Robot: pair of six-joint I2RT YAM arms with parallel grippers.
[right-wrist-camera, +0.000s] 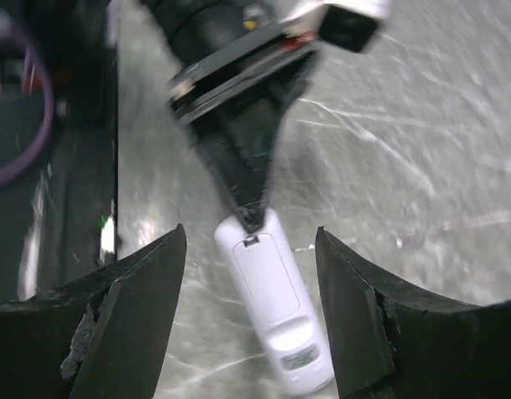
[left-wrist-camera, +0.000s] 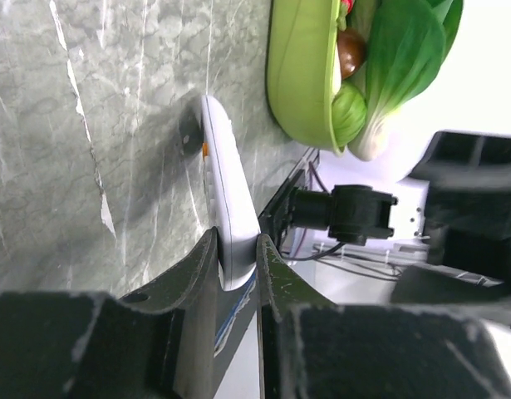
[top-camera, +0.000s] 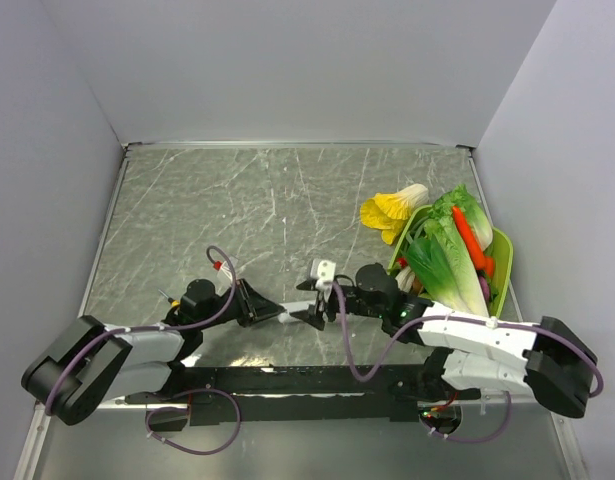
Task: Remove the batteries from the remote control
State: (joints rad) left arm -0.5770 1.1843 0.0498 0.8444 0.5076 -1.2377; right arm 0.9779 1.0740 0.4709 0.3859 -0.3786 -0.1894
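Our left gripper (left-wrist-camera: pixel 236 249) pinches the remote control (right-wrist-camera: pixel 276 320); our right gripper (right-wrist-camera: pixel 248 241), partly open, empty, must push the lid (right-wrist-camera: pixel 267 287) gently.

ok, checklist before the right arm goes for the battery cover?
1. Left tool shut on one end of the remote control: ok.
2. Right tool open, one finger on either side of the remote control: ok.
3. Battery cover faces the right wrist camera: ok.
4. Battery cover off: not ok, it is in place.
5. Sight of the batteries: not ok, none visible.
6. Green basket apart from the remote control: ok.
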